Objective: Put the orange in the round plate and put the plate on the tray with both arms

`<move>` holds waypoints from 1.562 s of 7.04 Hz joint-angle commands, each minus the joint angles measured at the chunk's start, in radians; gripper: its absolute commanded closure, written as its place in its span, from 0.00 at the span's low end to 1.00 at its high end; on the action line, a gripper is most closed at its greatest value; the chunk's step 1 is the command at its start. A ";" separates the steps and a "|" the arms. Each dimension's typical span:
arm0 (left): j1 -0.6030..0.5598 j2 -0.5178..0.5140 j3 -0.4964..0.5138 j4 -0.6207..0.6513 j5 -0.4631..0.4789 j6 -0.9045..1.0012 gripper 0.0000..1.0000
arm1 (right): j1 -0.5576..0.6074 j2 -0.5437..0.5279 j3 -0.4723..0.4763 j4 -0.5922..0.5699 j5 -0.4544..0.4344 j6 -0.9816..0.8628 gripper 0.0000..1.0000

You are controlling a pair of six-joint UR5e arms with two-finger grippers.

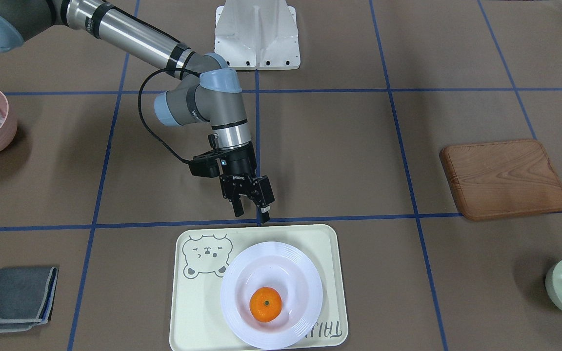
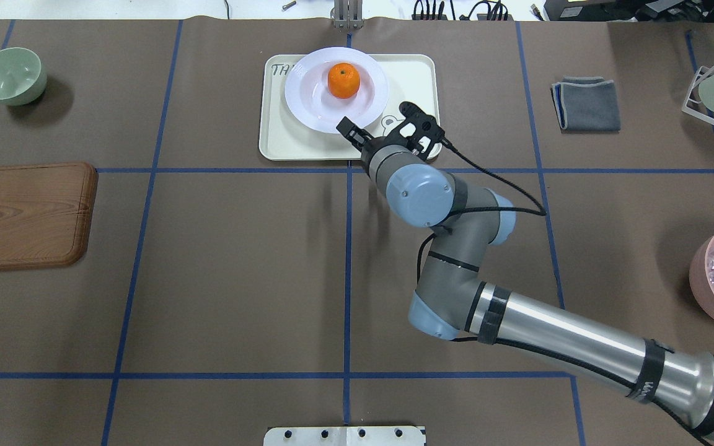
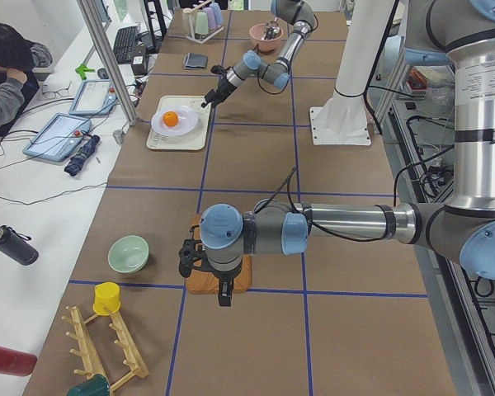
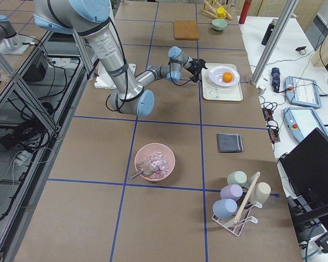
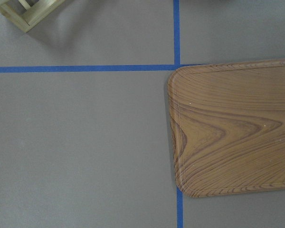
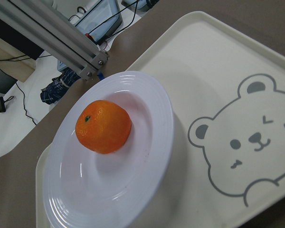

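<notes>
Both placements look done. Front-facing view: the orange [image 1: 266, 304] sits in the round plate [image 1: 305, 273], which rests on the tray [image 1: 195, 312]; the right gripper [image 1: 251, 215] hangs spread and empty by the tray's robot-side edge. Upside-down "TAIJ" shows beside the plate. Overhead: only "TA" reads. Left side view: the left gripper [image 3: 222, 294] hovers over the wooden board [image 3: 241, 279], and I cannot tell its state. Next, I judge, plain withdrawal.
</notes>
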 commanded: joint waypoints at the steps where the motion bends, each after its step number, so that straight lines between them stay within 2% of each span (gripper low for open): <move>1: -0.002 0.006 -0.003 -0.003 0.000 0.000 0.01 | 0.148 -0.098 0.218 -0.321 0.289 -0.358 0.00; 2: -0.004 0.012 0.000 -0.003 0.003 0.000 0.01 | 0.243 -0.156 0.330 -0.471 0.424 -0.659 0.00; 3: -0.005 0.023 -0.015 -0.004 0.007 0.000 0.01 | 0.367 -0.222 0.398 -0.556 0.572 -0.853 0.00; 5: -0.004 0.067 -0.104 -0.003 0.015 -0.036 0.01 | 0.642 -0.373 0.414 -0.586 0.827 -1.302 0.00; 6: -0.005 0.069 -0.110 -0.003 0.015 -0.041 0.01 | 0.758 -0.423 0.413 -0.659 0.862 -1.523 0.00; 8: -0.005 0.070 -0.115 -0.003 0.020 -0.040 0.01 | 0.928 -0.432 0.413 -0.941 0.922 -1.823 0.00; 9: -0.002 0.070 -0.113 -0.004 0.033 -0.038 0.01 | 0.981 -0.483 0.411 -0.995 0.911 -1.914 0.00; 10: -0.002 0.070 -0.113 -0.003 0.032 -0.038 0.01 | 1.017 -0.579 0.419 -0.988 0.908 -1.976 0.00; 11: -0.004 0.070 -0.115 -0.004 0.032 -0.038 0.01 | 1.025 -0.662 0.434 -0.928 0.910 -1.970 0.00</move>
